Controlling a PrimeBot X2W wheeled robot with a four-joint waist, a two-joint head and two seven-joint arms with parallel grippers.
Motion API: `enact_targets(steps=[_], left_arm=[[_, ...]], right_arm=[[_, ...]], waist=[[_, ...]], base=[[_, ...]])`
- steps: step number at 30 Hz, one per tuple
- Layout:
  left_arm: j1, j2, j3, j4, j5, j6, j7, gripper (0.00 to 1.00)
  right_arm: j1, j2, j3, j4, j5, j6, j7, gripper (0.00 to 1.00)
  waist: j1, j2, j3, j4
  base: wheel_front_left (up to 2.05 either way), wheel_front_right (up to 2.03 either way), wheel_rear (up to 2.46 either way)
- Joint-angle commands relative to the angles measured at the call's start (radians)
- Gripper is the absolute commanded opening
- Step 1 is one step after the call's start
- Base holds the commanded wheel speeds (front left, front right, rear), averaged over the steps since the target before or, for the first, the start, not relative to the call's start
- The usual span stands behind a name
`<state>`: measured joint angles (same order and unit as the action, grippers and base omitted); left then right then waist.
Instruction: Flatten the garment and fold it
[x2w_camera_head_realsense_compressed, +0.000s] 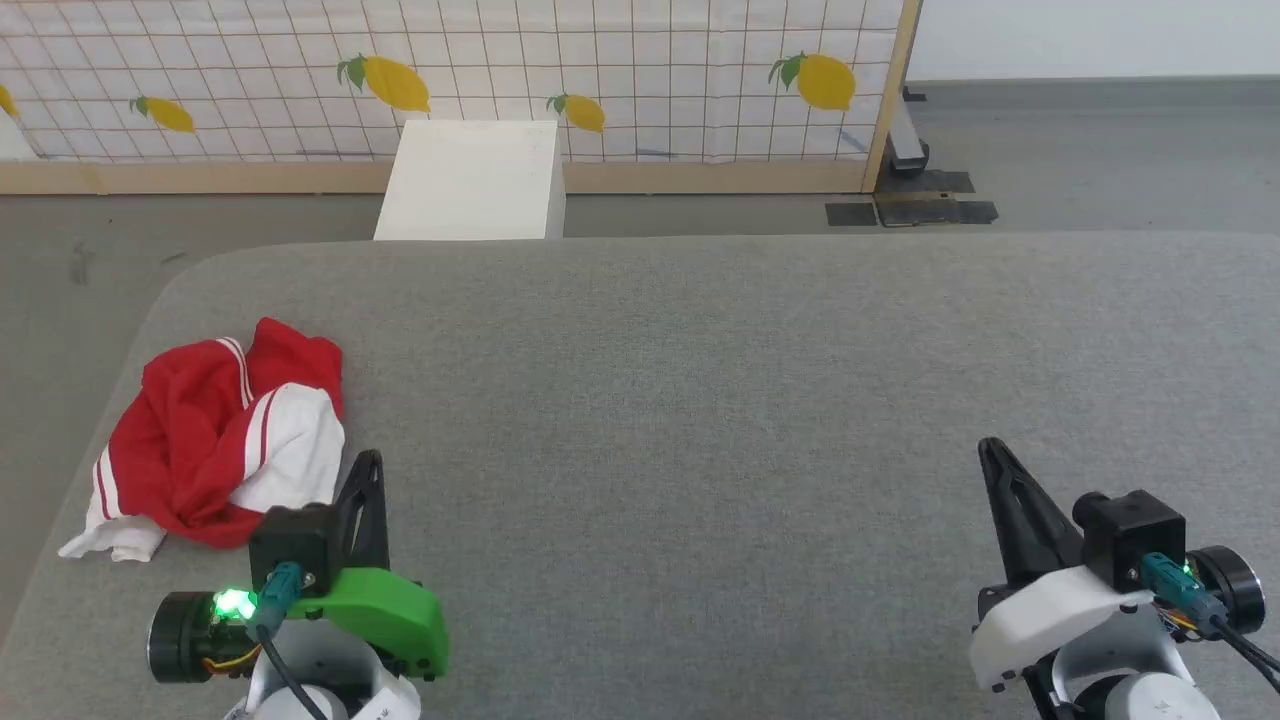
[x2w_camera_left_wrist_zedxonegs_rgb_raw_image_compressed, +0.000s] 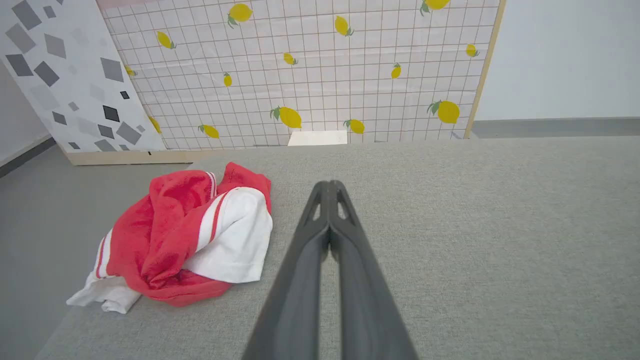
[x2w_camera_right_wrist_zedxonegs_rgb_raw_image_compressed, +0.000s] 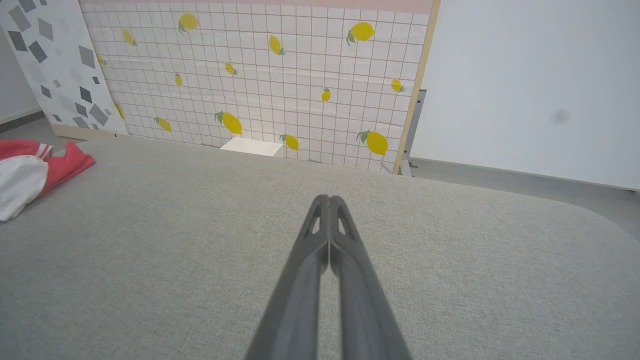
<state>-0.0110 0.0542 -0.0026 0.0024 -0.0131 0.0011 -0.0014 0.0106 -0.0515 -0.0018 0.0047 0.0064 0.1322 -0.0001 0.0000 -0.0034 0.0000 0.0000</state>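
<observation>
The garment (x2w_camera_head_realsense_compressed: 215, 440) is a red shirt with white sleeves and striped trim, crumpled in a heap at the near left of the grey padded surface (x2w_camera_head_realsense_compressed: 700, 400). It also lies at the left of the left wrist view, garment (x2w_camera_left_wrist_zedxonegs_rgb_raw_image_compressed: 185, 235), and at the far left edge of the right wrist view, garment (x2w_camera_right_wrist_zedxonegs_rgb_raw_image_compressed: 30, 170). My left gripper (x2w_camera_head_realsense_compressed: 372, 458) is shut and empty, just right of the heap and apart from it; its fingertips (x2w_camera_left_wrist_zedxonegs_rgb_raw_image_compressed: 330, 184) meet. My right gripper (x2w_camera_head_realsense_compressed: 990, 445) is shut and empty at the near right, far from the shirt, its tips (x2w_camera_right_wrist_zedxonegs_rgb_raw_image_compressed: 327, 198) pressed together.
A white box (x2w_camera_head_realsense_compressed: 470, 180) stands on the floor behind the padded surface. A lemon-print grid screen (x2w_camera_head_realsense_compressed: 450, 70) closes off the back, with a dark metal foot (x2w_camera_head_realsense_compressed: 910, 150) at its right end. The surface's left edge runs close by the heap.
</observation>
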Motion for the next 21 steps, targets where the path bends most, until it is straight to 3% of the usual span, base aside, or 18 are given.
enact_targets(steps=[1, 21], left_arm=[[0.011, -0.004, 0.003, -0.002, 0.013, -0.001, 0.001, 0.0], [0.011, -0.004, 0.003, -0.002, 0.013, -0.001, 0.001, 0.0]], right_arm=[[-0.011, 0.001, 0.002, -0.005, -0.006, -0.002, 0.0, 0.0], [-0.011, 0.001, 0.002, -0.005, -0.006, -0.002, 0.0, 0.0]], waist=[[0.0, 0.0034, 0.0, 0.0], [0.0, 0.0034, 0.0, 0.0]], base=[[0.0, 0.0, 0.0], [0.0, 0.0, 0.0]])
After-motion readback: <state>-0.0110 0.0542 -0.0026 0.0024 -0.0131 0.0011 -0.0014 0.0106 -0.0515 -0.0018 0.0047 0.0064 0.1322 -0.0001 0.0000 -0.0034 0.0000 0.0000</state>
